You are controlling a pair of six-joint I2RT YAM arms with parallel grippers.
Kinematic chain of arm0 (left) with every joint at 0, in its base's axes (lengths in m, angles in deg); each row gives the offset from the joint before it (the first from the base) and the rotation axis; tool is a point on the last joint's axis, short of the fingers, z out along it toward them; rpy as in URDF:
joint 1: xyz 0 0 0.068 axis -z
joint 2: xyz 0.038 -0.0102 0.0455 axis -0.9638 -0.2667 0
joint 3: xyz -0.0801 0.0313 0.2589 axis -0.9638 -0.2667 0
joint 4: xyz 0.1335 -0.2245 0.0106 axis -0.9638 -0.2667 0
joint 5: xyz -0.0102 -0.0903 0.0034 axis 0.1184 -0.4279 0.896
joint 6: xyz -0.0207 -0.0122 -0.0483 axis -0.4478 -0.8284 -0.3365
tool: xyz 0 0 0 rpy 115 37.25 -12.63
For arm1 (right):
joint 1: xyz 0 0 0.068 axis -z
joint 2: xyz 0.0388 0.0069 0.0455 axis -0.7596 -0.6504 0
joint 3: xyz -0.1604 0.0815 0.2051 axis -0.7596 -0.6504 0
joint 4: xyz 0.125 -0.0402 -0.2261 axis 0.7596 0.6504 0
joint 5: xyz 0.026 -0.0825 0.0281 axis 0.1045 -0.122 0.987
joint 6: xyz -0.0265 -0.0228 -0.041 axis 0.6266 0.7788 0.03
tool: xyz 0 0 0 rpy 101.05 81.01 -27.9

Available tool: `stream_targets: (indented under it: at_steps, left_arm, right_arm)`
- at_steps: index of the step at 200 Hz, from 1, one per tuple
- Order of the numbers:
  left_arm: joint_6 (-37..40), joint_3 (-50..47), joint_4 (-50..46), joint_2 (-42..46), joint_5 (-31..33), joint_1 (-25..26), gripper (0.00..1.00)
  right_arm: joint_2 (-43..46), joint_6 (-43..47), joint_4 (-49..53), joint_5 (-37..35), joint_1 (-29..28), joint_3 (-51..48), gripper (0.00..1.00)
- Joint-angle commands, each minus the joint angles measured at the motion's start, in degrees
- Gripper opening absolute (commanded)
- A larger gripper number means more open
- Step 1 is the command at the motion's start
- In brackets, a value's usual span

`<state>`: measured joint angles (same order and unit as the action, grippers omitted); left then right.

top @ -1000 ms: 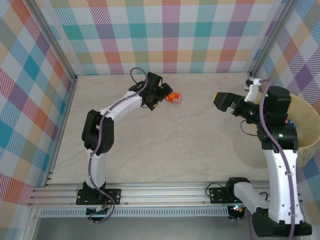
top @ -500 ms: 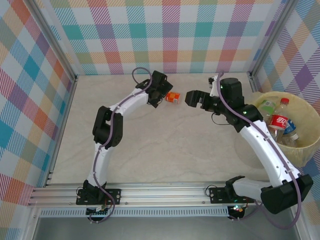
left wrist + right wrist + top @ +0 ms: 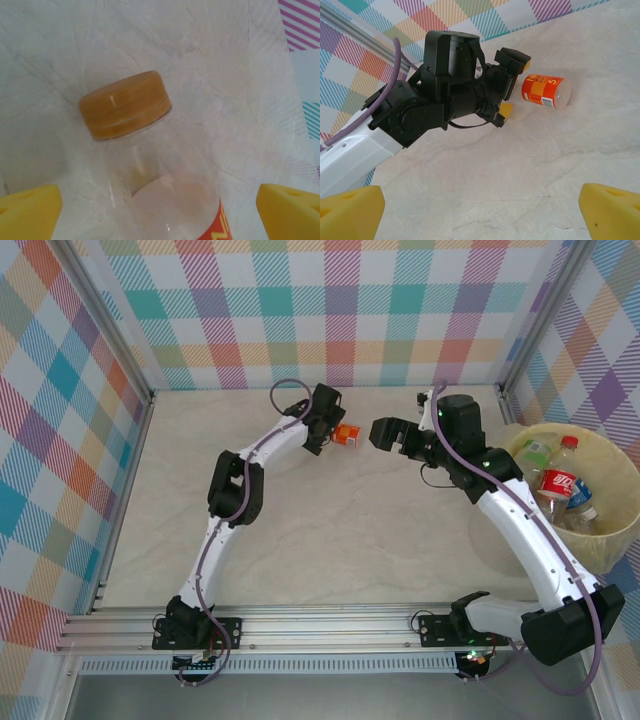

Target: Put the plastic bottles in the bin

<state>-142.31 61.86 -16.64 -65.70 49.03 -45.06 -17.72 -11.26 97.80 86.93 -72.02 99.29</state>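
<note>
Plastic bottles (image 3: 560, 483) are already in the bin (image 3: 610, 535) by the right edge of the counter (image 3: 330, 560); one has a red label with white writing too small to read, another a green label. One orange-labelled bottle (image 3: 346, 434) lies on its side on the counter, well apart from the bin, with its orange cap (image 3: 125, 105) turned toward the left claw (image 3: 160, 212). This claw is spread wide, one yellow fingertip (image 3: 30, 212) on each side of the bottle without touching it, I think so that it can close across the clear body. The right claw (image 3: 385, 433) is released as well, grasping nothing, near the bottle's other end. On the orange label (image 3: 540, 89) a white "5" and a barcode patch are legible; the other letters are too small.
</note>
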Motion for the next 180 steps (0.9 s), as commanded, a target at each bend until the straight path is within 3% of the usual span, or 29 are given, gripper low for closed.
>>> stream_targets:
  at_steps: [1, 83, 134, 180]
  left_arm:
    - [-1.83, 3.19, -3.23, -2.23, 2.37, -0.73, 0.98]
    - [1.17, 5.84, -1.21, -7.12, 0.72, -1.83, 0.86]
    - [6.76, 5.85, -0.42, -6.74, -1.63, -2.33, 0.65]
    - [13.29, 3.93, -2.38, -0.86, -1.9, -2.41, 0.54]
  right_arm:
    - [0.48, 0.43, 0.32, -0.89, -0.44, -0.22, 1.0]
    - [0.35, 0.98, 1.16, -1.75, -0.43, -0.29, 1.0]
    - [-1.07, 0.69, 0.89, -1.14, -0.44, 0.05, 1.0]
    - [-1.64, 0.0, 0.57, -0.22, -0.4, -0.69, 1.0]
